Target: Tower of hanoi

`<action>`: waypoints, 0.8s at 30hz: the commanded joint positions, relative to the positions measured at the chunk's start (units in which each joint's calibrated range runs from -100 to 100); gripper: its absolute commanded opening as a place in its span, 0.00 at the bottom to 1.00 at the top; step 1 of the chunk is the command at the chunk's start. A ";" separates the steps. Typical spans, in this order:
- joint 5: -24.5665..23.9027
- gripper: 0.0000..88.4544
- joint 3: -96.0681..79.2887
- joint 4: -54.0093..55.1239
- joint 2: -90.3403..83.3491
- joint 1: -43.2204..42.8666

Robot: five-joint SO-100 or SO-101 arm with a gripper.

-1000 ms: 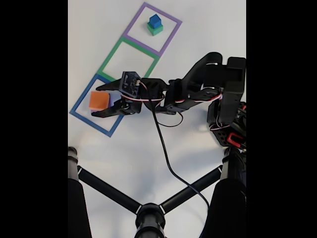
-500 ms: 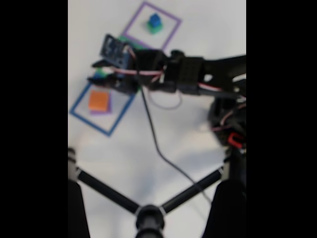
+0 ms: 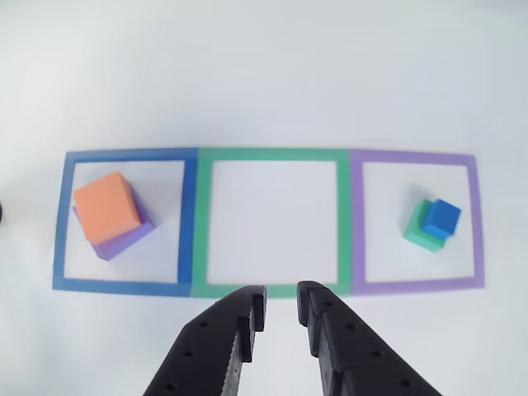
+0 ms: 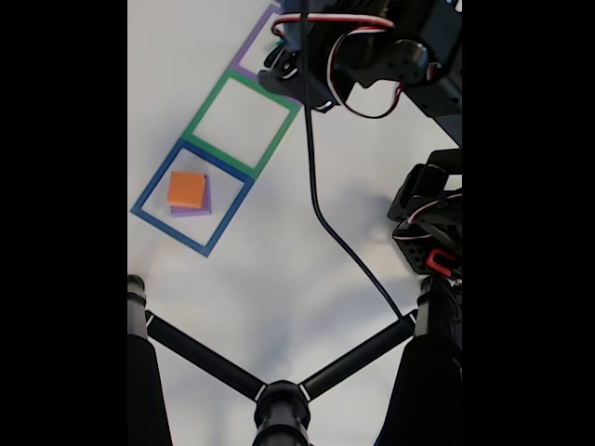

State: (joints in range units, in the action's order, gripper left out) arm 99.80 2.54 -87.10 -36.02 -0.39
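Cubes are stacked in two squares: an orange cube [image 3: 107, 206] on a purple one [image 3: 122, 239] in the blue square [image 3: 188, 216], and a blue cube [image 3: 443, 218] on a green one [image 3: 420, 230] in the violet square [image 3: 356, 216]. The gripper [image 3: 280, 307], a second ago around the orange cube, has been lifted away empty and swung over the green square's [image 3: 272, 154] edge, jaws slightly apart. The orange cube's move seems completed; the small stack is probably targeted next.
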 commanded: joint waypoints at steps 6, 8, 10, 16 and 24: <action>0.20 0.00 8.05 -3.19 0.12 11.10; 0.20 0.00 8.96 -3.27 0.20 13.01; 0.20 0.00 9.50 -3.43 -0.04 15.07; 0.20 0.00 11.32 -6.18 0.04 21.78; 0.20 0.02 5.69 -7.56 -2.04 27.65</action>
State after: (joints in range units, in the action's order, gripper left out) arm 99.80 11.05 -94.78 -35.85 24.88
